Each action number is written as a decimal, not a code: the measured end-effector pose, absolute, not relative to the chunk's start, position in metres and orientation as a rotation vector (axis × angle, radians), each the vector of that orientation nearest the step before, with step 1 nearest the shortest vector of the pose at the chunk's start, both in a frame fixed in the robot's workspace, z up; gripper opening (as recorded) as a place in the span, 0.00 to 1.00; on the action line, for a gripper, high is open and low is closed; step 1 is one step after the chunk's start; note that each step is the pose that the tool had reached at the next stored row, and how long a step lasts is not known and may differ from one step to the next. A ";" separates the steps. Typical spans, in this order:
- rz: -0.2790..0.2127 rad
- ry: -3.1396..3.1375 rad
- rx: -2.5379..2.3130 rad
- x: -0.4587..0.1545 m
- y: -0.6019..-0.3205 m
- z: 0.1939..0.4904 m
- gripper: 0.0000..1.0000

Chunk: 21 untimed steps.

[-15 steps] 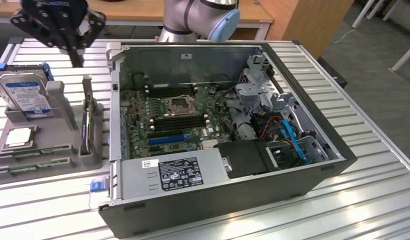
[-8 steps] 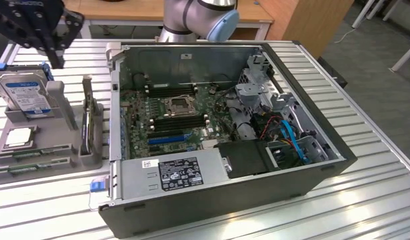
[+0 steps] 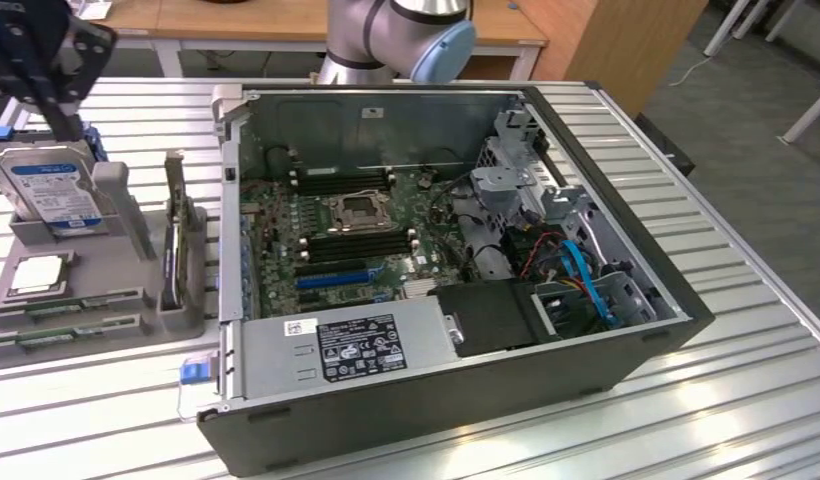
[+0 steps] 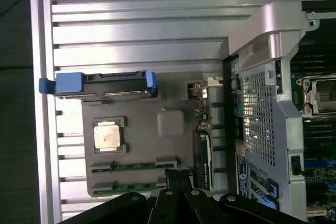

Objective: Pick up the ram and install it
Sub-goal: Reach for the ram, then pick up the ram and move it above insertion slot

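Note:
Two ram sticks, long thin green boards, lie side by side in grooves at the near end of a grey holder. They are the ram and a second stick in the exterior view. In the wrist view they appear as the ram and the other stick. My black gripper hangs above the holder, well above the sticks. Seen from the wrist, the gripper is shut with nothing in it. Its tips appear by the right end of the ram grooves.
The holder also carries a silver hard drive with a blue label, a square processor chip and an upright card. To the exterior view's right stands the open computer case, with the motherboard's memory slots exposed. All of it rests on a ribbed metal table.

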State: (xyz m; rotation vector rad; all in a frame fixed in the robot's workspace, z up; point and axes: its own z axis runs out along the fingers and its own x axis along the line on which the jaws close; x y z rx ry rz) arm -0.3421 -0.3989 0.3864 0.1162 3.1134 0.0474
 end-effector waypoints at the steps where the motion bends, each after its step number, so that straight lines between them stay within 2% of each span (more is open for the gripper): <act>1: 0.047 3.113 0.116 -0.347 -0.399 0.386 0.11; 6: 0.045 3.114 0.116 -0.369 -0.399 0.385 0.11; 21: 0.045 3.113 0.116 -0.370 -0.399 0.385 0.11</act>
